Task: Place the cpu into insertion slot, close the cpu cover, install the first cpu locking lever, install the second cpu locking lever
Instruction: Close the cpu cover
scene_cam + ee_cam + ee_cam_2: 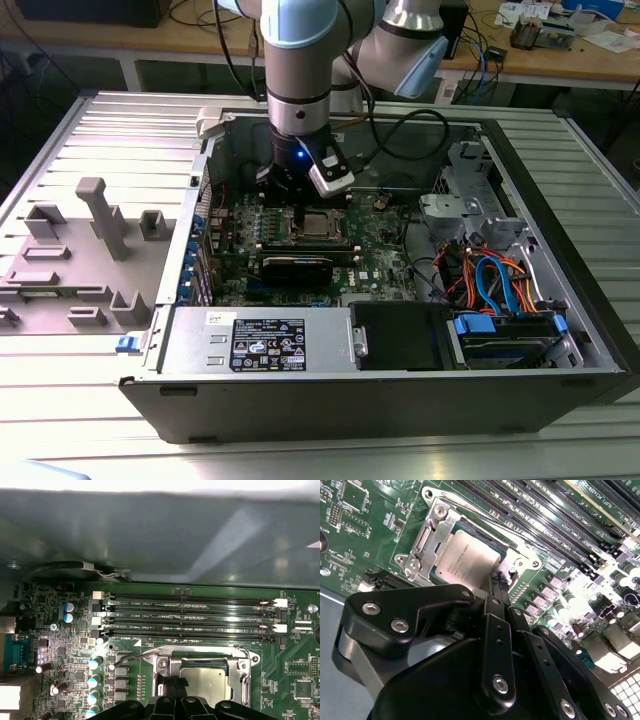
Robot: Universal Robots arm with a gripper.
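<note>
The cpu lies flat in the insertion slot, silvery top up; it also shows in the first wrist view. The cpu cover lies down around it, its window framing the chip. A thin wire locking lever runs along the socket edge nearest the memory slots, its hooked end sticking out past the corner. My gripper is shut, its black fingertips together at the socket's edge right beside the cpu. In the exterior view the gripper hangs low over the socket inside the case.
Long memory slots run beside the socket. Capacitors stand near the lever's end. A black card, the power supply and cable bundles crowd the case. A grey fixture stands outside, at the exterior view's left.
</note>
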